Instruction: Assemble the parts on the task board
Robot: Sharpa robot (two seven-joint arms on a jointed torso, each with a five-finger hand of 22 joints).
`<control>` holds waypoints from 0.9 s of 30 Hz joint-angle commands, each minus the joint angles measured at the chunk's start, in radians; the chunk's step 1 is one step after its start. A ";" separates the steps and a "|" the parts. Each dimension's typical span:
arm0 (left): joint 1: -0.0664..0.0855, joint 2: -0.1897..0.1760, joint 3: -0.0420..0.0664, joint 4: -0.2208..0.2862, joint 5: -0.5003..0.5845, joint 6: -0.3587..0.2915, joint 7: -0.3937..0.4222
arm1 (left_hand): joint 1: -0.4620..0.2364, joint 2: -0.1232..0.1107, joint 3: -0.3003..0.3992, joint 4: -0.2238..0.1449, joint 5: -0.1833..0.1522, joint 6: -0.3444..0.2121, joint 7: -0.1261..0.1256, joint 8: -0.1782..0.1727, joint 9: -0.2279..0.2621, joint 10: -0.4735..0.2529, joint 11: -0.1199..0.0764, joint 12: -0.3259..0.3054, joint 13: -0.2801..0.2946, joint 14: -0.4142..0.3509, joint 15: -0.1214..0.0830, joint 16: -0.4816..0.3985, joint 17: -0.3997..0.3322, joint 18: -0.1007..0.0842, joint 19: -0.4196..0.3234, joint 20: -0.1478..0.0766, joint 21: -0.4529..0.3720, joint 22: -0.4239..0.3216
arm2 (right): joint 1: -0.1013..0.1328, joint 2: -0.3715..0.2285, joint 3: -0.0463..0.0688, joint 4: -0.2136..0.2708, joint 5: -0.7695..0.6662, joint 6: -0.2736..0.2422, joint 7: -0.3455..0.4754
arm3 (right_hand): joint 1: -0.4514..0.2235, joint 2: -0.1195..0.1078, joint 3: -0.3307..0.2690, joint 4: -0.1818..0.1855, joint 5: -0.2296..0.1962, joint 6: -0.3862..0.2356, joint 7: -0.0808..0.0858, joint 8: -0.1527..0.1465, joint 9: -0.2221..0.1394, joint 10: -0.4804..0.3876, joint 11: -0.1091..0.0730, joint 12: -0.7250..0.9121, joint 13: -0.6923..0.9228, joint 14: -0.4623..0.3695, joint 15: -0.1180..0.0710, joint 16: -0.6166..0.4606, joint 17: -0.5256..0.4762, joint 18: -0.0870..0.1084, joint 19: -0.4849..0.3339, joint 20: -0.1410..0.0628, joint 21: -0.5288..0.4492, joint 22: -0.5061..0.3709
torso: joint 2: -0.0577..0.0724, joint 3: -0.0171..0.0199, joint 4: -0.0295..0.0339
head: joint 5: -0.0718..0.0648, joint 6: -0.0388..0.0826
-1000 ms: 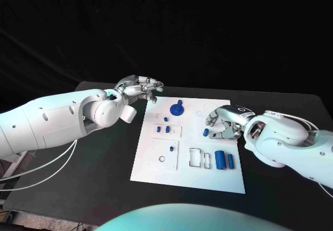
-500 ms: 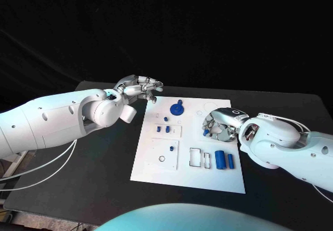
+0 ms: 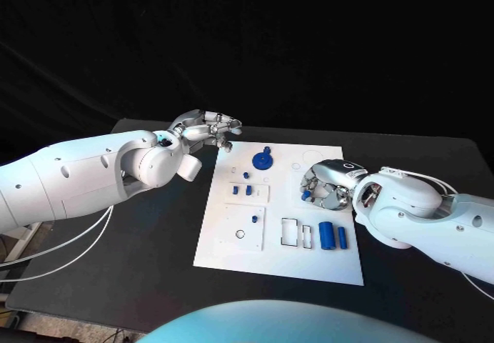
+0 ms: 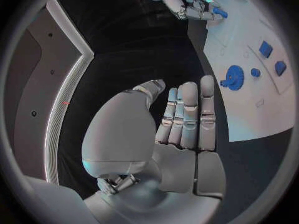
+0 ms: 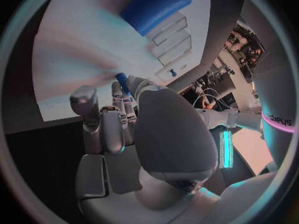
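The right hand [image 3: 328, 184] pinches a small blue cylindrical part [image 3: 305, 195] in its curled fingers, low over the flat white task board [image 3: 232, 250], right of its middle. The left hand [image 3: 209, 129], fingers pressed together, hovers beyond the board's far left corner, holding nothing.

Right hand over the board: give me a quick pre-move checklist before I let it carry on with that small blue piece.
1. Right hand holds the small blue part: ok, the part sits at its fingertips in the head view and the right wrist view.
2. Grip is secure: cannot tell, the fingers hide the contact.
3. Left hand is clear of the work: ok, it hovers at the far left corner of the task board, holding nothing.
4. Blue gear is out of the right hand's way: ok, it lies apart from that hand.
5. Two blue cylinders are undisturbed: ok, they lie side by side near the board's near right.
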 commanded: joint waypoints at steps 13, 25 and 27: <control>0.000 0.000 0.001 0.004 -0.003 0.021 0.001 | -0.004 0.006 -0.003 0.004 0.000 -0.008 0.000 -0.001 0.000 -0.005 0.002 0.005 0.000 0.000 0.002 -0.002 -0.001 0.010 0.007 0.001 -0.006 -0.002 | -0.008 0.006 -0.003 -0.005 -0.042 -0.105 -0.036 | -0.023 0.019 0.086 -0.044 -0.008 0.061 -0.028 0.053 0.032 0.085 -0.032 0.008 0.029 0.021 -0.030 -0.004 -0.012 -0.033 0.046 -0.020 0.082 0.050 | -0.001 -0.0004 0.0010 | -0.005 -0.004; 0.001 0.000 0.001 -0.001 -0.003 0.019 -0.001 | -0.004 0.007 -0.003 0.004 0.000 -0.009 0.000 -0.001 0.001 -0.005 0.002 0.006 0.000 0.000 0.002 -0.002 -0.002 0.010 0.008 0.001 -0.006 -0.002 | -0.005 -0.014 -0.002 0.011 -0.039 -0.195 -0.040 | -0.055 0.014 0.112 -0.056 -0.015 0.071 -0.038 0.073 0.052 0.108 -0.041 0.006 0.042 0.024 -0.038 -0.005 -0.014 -0.035 0.053 -0.028 0.093 0.059 | -0.002 0.0004 -0.0005 | -0.009 -0.004; 0.001 0.001 0.001 -0.002 -0.003 0.020 -0.002 | -0.004 0.007 -0.003 0.004 0.000 -0.009 0.000 -0.001 0.001 -0.005 0.002 0.006 0.000 0.000 0.002 -0.002 -0.002 0.010 0.008 0.001 -0.006 -0.002 | 0.000 -0.025 -0.001 0.027 -0.037 -0.203 -0.039 | -0.057 0.012 0.114 -0.058 -0.014 0.070 -0.038 0.074 0.054 0.108 -0.041 0.004 0.043 0.025 -0.038 -0.004 -0.011 -0.035 0.053 -0.028 0.091 0.058 | -0.003 0.0007 -0.0003 | -0.011 -0.005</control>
